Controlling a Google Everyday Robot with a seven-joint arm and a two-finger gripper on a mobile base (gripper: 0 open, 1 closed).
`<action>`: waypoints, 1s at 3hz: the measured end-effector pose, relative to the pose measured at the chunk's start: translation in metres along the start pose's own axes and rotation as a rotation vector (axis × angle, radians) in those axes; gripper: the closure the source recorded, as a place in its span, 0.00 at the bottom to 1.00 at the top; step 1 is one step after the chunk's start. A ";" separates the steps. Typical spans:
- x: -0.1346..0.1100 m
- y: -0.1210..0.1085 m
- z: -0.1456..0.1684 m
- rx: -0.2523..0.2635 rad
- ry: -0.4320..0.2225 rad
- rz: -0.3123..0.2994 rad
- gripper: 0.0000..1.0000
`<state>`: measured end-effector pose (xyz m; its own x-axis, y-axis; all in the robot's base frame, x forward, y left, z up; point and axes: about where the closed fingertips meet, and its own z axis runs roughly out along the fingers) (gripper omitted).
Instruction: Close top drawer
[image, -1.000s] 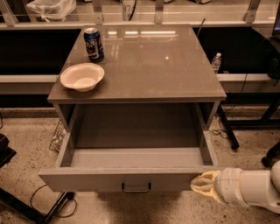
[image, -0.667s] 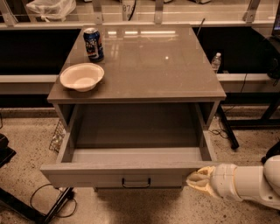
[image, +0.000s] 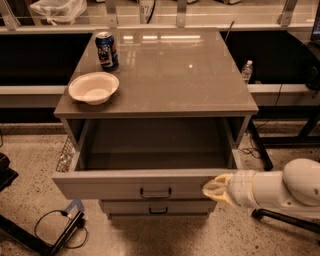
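The top drawer (image: 125, 186) of the grey-beige cabinet is pulled out part way and looks empty inside. Its flat front panel has a small dark bar handle (image: 155, 193) at the centre. My gripper (image: 214, 189) comes in from the right on a white arm and its yellowish tips touch the right part of the drawer's front panel. A second drawer front (image: 157, 207) shows just below it.
On the cabinet top (image: 170, 75) stand a white bowl (image: 93, 88) at the front left and a blue soda can (image: 107, 50) behind it. A water bottle (image: 246, 71) stands at the right. Cables and a black stand (image: 60, 230) lie on the speckled floor at the left.
The drawer has slid inward, so less of its inside shows. My gripper has moved left and forward along with the front panel, staying pressed against it.
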<state>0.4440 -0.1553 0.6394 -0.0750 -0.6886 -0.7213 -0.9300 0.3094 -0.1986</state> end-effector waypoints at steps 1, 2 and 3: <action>-0.021 -0.029 0.016 0.004 -0.007 -0.042 1.00; -0.033 -0.050 0.030 -0.001 -0.015 -0.057 1.00; -0.044 -0.074 0.050 -0.013 -0.066 -0.056 1.00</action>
<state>0.5345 -0.1152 0.6531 0.0006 -0.6600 -0.7512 -0.9367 0.2627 -0.2315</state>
